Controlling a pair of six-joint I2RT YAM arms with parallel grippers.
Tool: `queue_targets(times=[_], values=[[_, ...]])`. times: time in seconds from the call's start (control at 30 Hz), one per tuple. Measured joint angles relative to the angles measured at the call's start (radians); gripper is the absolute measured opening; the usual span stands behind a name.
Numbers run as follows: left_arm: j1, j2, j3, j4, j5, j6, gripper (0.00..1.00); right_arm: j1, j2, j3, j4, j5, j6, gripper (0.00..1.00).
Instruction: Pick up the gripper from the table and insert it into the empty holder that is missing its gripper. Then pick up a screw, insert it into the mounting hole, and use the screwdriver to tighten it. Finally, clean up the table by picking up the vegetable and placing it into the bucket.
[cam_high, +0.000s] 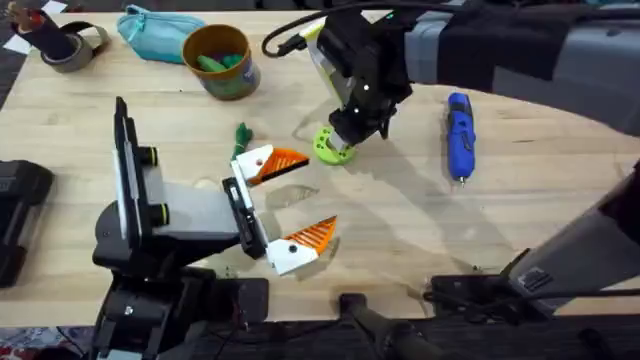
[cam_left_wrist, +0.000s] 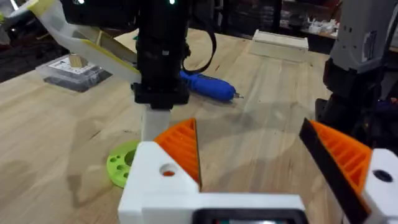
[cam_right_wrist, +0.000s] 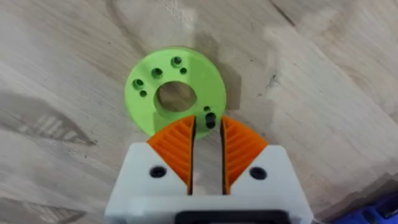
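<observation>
The lime-green gripper ring (cam_right_wrist: 177, 94) lies flat on the wooden table (cam_high: 400, 240), near the middle. The right gripper (cam_right_wrist: 207, 146) pinches its near rim, fingers almost closed. The blue screwdriver (cam_high: 459, 135) lies toward the right edge. The left gripper (cam_high: 290, 205) is wide open, holding nothing, the vegetable (cam_high: 241, 134) close by.

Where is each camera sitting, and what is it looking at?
Overhead: above the table, looking down and forward; both arms show, the left gripper open, the right gripper over the green ring.
Left wrist: on the left arm, looking across the table at the right arm's wrist, the ring and the blue screwdriver; its own jaws are spread.
Right wrist: looking straight down at the ring; its own jaws are nearly closed on the rim.
All three share the ring.
</observation>
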Motion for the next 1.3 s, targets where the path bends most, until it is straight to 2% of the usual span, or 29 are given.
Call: queue_targets(times=[0.33, 0.9, 1.3], values=[[0.000, 0.000, 0.000, 0.000, 0.000, 0.000, 0.990, 0.000, 0.000, 0.000, -0.001, 0.000, -0.003, 0.243], [0.000, 0.000, 0.000, 0.000, 0.000, 0.000, 0.990, -0.002, 0.019, 0.002, 0.001, 0.001, -0.003, 0.139], [0.000, 0.000, 0.000, 0.000, 0.000, 0.000, 0.990, -0.002, 0.019, 0.002, 0.017, 0.001, -0.003, 0.186]])
